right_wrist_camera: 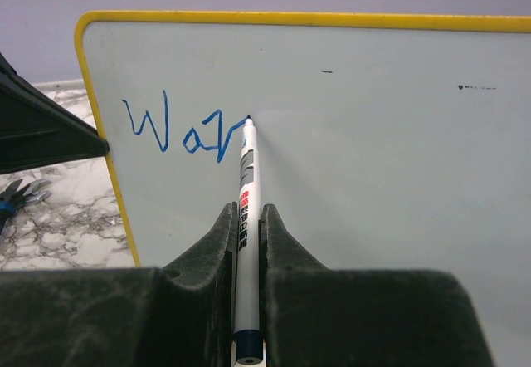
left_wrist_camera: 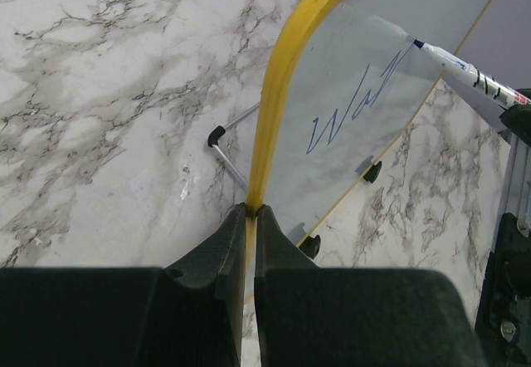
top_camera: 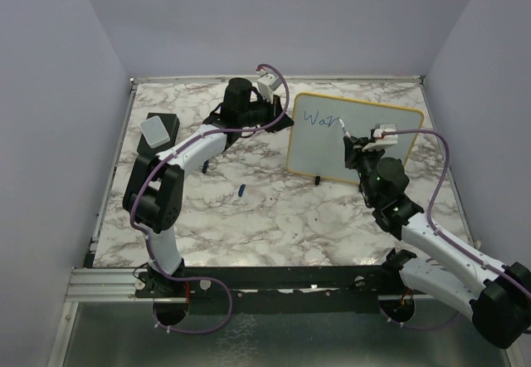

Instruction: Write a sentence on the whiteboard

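Observation:
The whiteboard (top_camera: 365, 147) stands upright on its black feet at the back right of the marble table (top_camera: 265, 217). My left gripper (top_camera: 284, 123) is shut on the left side of its yellow frame (left_wrist_camera: 278, 93), with the frame between its fingertips (left_wrist_camera: 250, 211). My right gripper (right_wrist_camera: 247, 209) is shut on a white marker (right_wrist_camera: 246, 176). The marker's blue tip touches the board just right of the blue letters "War" (right_wrist_camera: 187, 128), the only part of the sentence in view. The same letters (left_wrist_camera: 353, 105) and marker (left_wrist_camera: 469, 72) show in the left wrist view.
A grey-topped black eraser block (top_camera: 158, 129) lies at the back left. A small blue cap (top_camera: 241, 190) lies on the table in front of the board. Grey walls close in the table on three sides. One board foot (top_camera: 316, 178) points toward me.

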Available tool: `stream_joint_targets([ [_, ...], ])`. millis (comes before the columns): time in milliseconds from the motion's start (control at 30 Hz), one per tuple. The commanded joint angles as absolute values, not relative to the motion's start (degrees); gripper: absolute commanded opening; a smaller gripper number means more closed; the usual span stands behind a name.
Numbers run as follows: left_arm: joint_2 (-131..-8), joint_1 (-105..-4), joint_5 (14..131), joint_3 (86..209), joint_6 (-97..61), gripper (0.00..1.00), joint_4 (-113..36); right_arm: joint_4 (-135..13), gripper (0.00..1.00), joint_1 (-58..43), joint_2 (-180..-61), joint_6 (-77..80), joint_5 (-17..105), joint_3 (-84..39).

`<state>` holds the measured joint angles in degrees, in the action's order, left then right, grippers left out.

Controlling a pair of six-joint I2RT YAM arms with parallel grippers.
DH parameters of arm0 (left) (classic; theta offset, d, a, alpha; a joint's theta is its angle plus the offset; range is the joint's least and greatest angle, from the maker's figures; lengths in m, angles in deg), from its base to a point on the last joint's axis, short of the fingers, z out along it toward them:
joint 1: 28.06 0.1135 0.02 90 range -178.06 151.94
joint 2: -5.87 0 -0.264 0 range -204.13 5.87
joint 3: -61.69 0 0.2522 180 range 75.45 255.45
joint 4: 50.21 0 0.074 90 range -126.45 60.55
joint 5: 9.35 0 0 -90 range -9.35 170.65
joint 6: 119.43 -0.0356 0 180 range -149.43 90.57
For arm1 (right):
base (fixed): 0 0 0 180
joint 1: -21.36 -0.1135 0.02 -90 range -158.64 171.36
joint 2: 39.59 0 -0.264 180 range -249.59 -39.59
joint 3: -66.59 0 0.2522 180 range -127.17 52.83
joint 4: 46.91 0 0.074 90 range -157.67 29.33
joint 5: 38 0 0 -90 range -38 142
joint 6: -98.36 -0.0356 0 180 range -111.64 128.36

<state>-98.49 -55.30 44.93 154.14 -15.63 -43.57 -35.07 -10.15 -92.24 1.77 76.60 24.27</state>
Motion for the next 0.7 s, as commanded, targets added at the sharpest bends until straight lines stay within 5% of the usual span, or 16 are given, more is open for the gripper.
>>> stream_joint_targets([
  [0, -96.05, -55.69, 43.21, 155.17, -16.29, 0.06, -42.95, -35.07, 0.01, -9.93, -89.68, 3.22, 74.03, 25.01],
  [667, -95.76, -55.74, 43.39, 155.08, -16.4, 0.06, -42.92, -37.91, 0.01, -9.92, -88.11, 0.77, 75.32, 26.94],
])
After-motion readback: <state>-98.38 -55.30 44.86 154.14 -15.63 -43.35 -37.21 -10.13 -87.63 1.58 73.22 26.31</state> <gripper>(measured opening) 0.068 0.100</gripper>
